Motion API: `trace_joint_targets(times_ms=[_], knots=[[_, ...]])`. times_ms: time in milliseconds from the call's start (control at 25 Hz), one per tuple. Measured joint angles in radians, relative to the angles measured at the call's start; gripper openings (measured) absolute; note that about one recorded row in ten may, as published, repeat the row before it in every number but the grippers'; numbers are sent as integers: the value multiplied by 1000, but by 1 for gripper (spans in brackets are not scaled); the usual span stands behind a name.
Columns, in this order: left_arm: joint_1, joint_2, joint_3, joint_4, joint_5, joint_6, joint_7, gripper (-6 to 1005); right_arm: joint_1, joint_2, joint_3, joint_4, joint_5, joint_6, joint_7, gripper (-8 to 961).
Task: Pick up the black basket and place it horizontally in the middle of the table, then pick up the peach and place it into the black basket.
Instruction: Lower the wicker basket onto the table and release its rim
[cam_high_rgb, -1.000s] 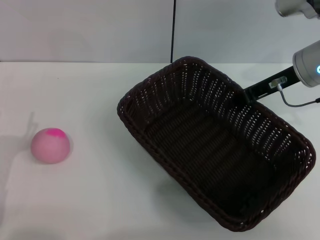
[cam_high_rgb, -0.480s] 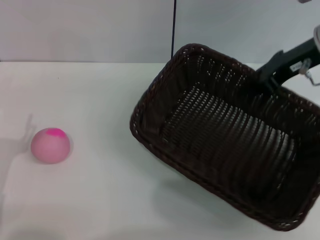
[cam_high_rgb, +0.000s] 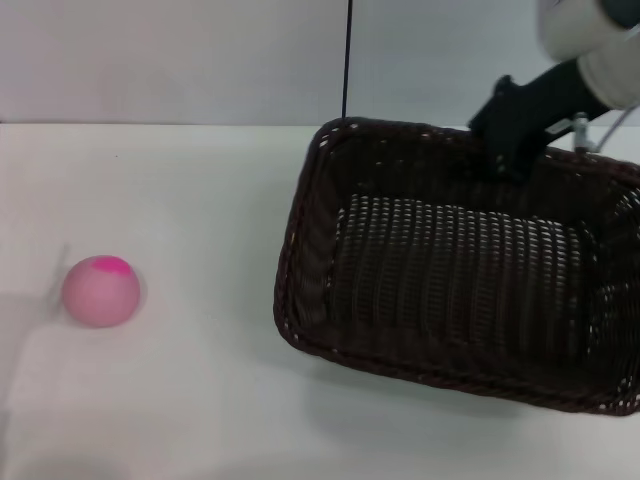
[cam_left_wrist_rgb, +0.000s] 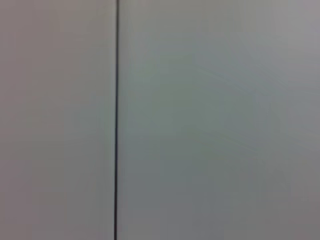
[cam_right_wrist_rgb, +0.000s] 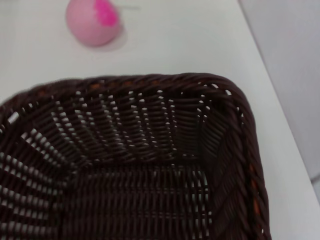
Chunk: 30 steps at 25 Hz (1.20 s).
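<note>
The black basket (cam_high_rgb: 450, 270) is at the right of the white table (cam_high_rgb: 180, 200), its long side running nearly left to right and its opening tipped toward me. My right gripper (cam_high_rgb: 505, 150) is shut on the basket's far rim. The right wrist view looks into the basket (cam_right_wrist_rgb: 140, 170) and shows the peach (cam_right_wrist_rgb: 94, 22) beyond its rim. The peach (cam_high_rgb: 100, 290), pale pink with a magenta patch, rests on the table at the far left, well apart from the basket. My left gripper is out of view.
A grey wall with a dark vertical seam (cam_high_rgb: 347, 60) stands behind the table's back edge. The left wrist view shows only that wall and seam (cam_left_wrist_rgb: 116, 120). Bare tabletop lies between the peach and the basket.
The basket has turned from a diagonal lie to nearly left-right, lifting and tipping with the right gripper, which moved left along the back. The peach has not moved.
</note>
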Motion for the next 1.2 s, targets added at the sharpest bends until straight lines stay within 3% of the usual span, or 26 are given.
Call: trace_joint_targets(times_ms=[240,520,1200], knots=[[29,0,21,-5,0,19,28,752,35,25,-110,40,0,105,-63,138],[52,0,22,-5,0,23,28,747,89,41,-114,149,4,195,-91,155],[44,0,22,-2,0,9,27,735,69,48,-144,175,19,262,-64,196]])
